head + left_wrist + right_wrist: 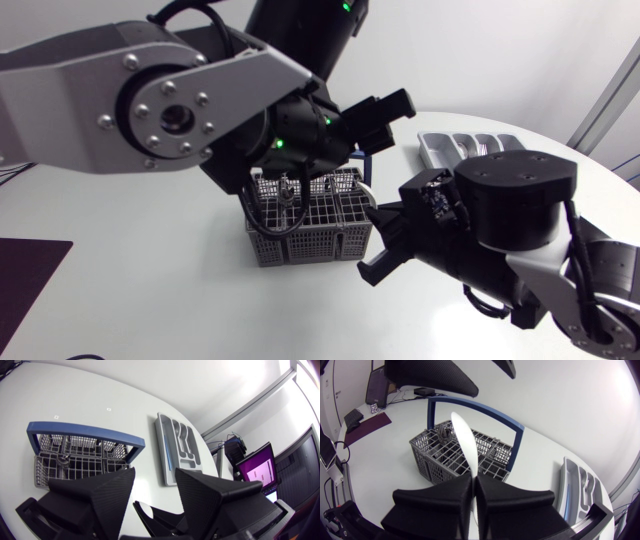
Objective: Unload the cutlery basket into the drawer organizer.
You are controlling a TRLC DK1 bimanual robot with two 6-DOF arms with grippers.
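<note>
White desk [150,310]: organizer [160,435] partly filled, basket [300,245] not empty; right fingers [435,505] pinch white utensil [465,445], my left fingers [95,495] spread.

The cutlery basket [445,460] is a matt grey plastic grid with a smooth blue handle [485,412]; the drawer organizer [161,445] is smooth, pale grey plastic. The white utensil [464,442] pinched in the right gripper [473,482] looks like smooth plastic, and the fingers [435,505] are matt black.
</note>
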